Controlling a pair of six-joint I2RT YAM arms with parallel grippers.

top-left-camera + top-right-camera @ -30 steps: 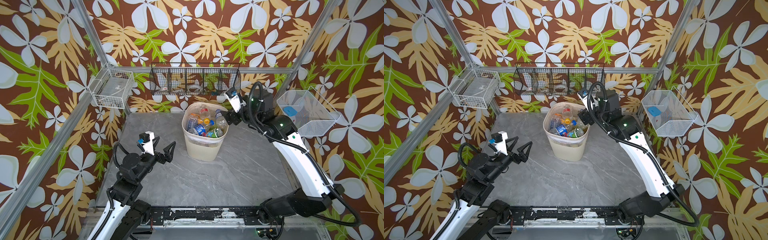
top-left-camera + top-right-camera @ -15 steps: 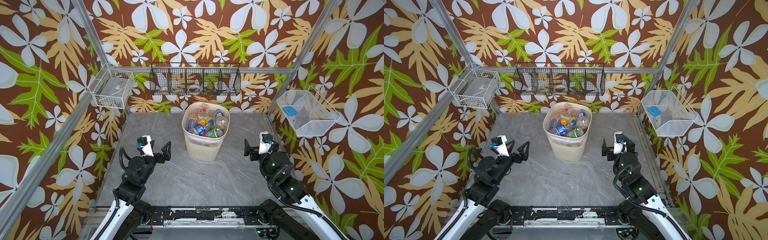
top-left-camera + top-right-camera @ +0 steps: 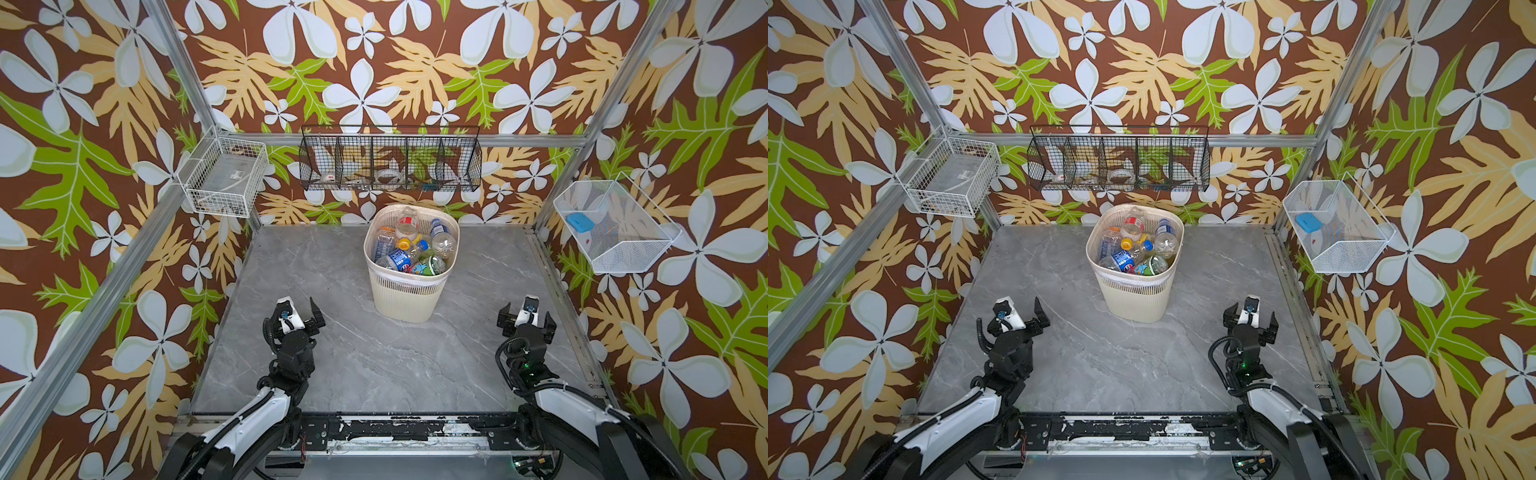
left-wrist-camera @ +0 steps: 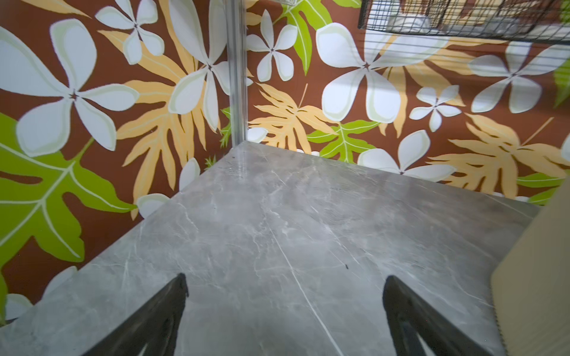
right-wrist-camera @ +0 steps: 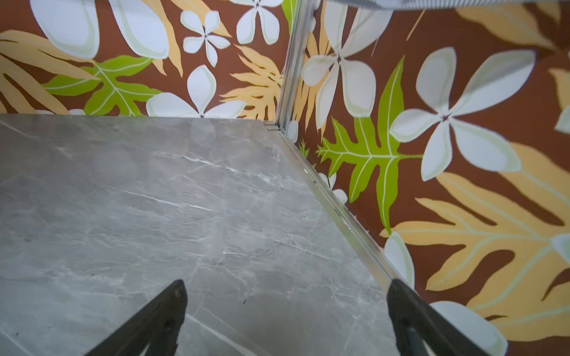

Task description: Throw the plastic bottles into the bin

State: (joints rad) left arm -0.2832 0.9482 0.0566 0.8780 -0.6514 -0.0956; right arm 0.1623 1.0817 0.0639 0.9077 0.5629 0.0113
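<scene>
The cream bin [image 3: 409,293] [image 3: 1133,297] stands at the back middle of the grey table. Several plastic bottles [image 3: 409,249] [image 3: 1133,249], clear and green with blue, red and yellow labels and caps, lie heaped inside it. No bottle shows on the table. My left gripper [image 3: 292,312] [image 3: 1017,316] [image 4: 285,279] hovers open and empty at the front left, with the bin's wall [image 4: 539,277] beside it. Over bare table at the front right, close to the side rail, my right gripper [image 3: 527,318] [image 3: 1250,316] [image 5: 287,283] is open and empty.
A black wire rack [image 3: 390,160] hangs on the back wall above the bin. White wire baskets hang on the left wall [image 3: 224,178] and the right wall [image 3: 615,230]; the right one holds a blue object. Metal frame posts stand at the table's corners.
The right arm has swung back from above the bin to the front right. The left gripper drew back slightly.
</scene>
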